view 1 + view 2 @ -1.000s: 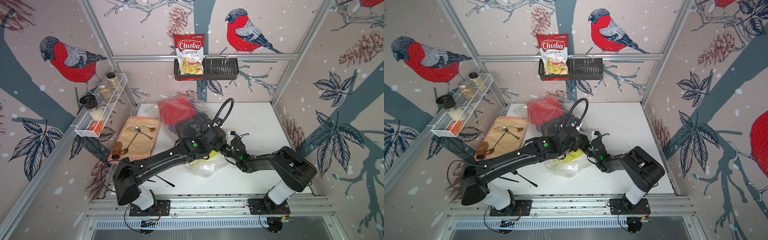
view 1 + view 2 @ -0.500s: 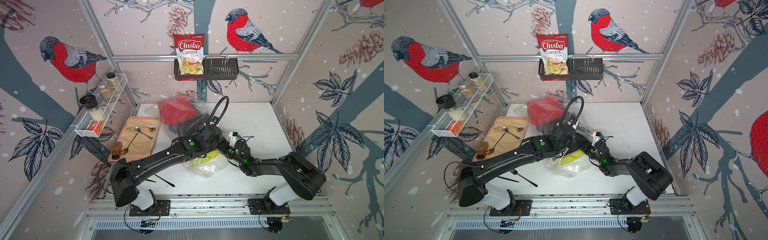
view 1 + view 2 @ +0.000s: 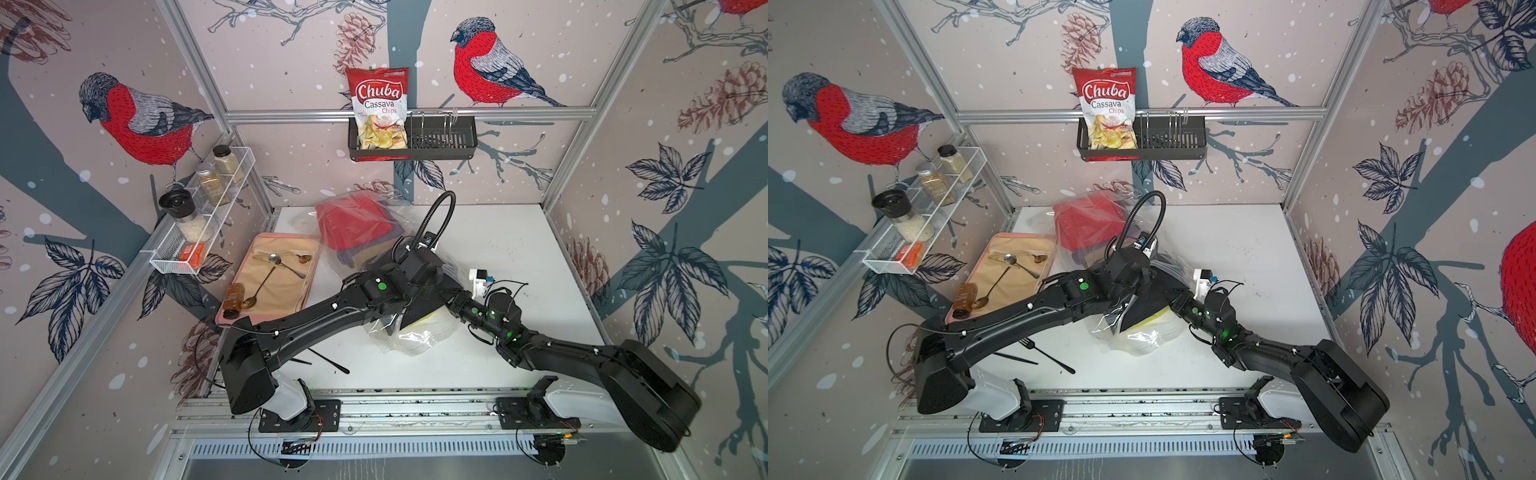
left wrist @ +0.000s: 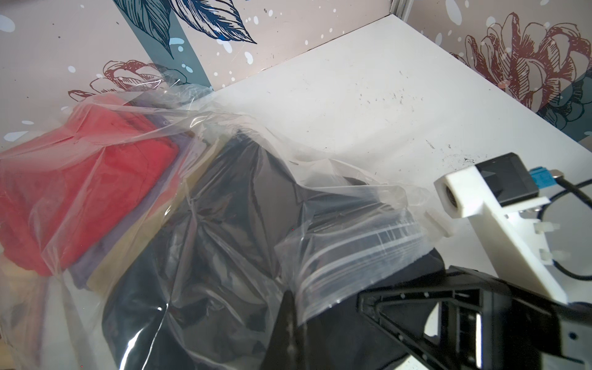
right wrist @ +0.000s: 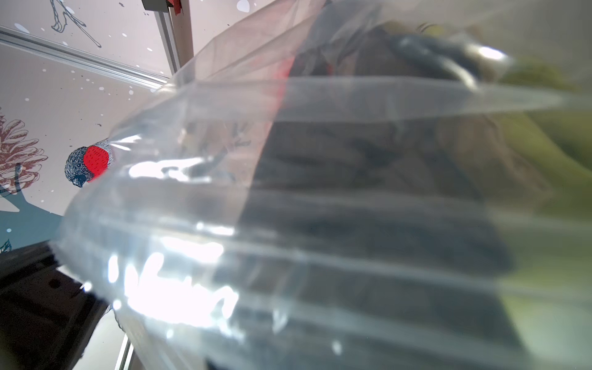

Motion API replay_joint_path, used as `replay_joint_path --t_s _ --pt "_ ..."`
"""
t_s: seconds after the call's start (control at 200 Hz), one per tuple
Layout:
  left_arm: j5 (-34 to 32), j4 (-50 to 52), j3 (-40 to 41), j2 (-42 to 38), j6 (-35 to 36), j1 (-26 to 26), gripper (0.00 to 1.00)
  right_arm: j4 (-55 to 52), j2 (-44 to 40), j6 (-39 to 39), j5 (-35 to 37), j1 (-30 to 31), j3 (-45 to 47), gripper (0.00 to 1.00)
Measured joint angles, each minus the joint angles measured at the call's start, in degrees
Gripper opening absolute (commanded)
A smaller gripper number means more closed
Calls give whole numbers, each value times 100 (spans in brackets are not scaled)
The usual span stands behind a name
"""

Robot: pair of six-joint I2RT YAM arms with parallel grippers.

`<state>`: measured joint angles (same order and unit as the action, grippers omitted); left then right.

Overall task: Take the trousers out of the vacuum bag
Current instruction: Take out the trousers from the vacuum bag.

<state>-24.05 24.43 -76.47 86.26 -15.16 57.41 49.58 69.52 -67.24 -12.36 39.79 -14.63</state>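
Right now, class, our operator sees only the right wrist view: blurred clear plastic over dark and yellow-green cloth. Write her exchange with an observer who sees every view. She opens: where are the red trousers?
Observer: The red trousers lie inside the vacuum bag, at its end farthest from the arms' bases, as both top views show.
Operator: Is anything holding the bag's mouth?
Observer: The left gripper is shut on the zip-seal strip, as the left wrist view shows.
Operator: What lies on the left arm's side of the bag?
Observer: A pink tray holding spoons, close beside the bag.
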Motion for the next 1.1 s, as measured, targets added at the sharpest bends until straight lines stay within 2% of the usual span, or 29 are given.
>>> replay_joint_path --t_s 0.125,0.275,0.47,0.54,0.695,0.795,0.95,1.101 --pt "2 -2 4 0 7 -13 0 -120 20 15 44 -13 197 18" --pt "9 -17 7 24 7 -17 0 190 590 85 63 -44 306 22" --pt "9 -17 26 22 0 -20 0 1325 1370 79 9 37 442 46" --pt "9 -17 33 17 -4 -22 0 1971 1716 -24 -42 74 540 51" --pt "9 -15 37 0 -9 -22 0 3453 2706 -221 -133 179 603 53" --pt "50 -4 37 -7 -9 -22 0 4050 3392 -428 -133 304 542 53" --pt "94 24 85 -39 -13 -22 0 4347 3958 -627 -7 531 304 54" --pt "92 22 153 -94 -55 -26 0 4437 4162 -671 146 651 101 60"
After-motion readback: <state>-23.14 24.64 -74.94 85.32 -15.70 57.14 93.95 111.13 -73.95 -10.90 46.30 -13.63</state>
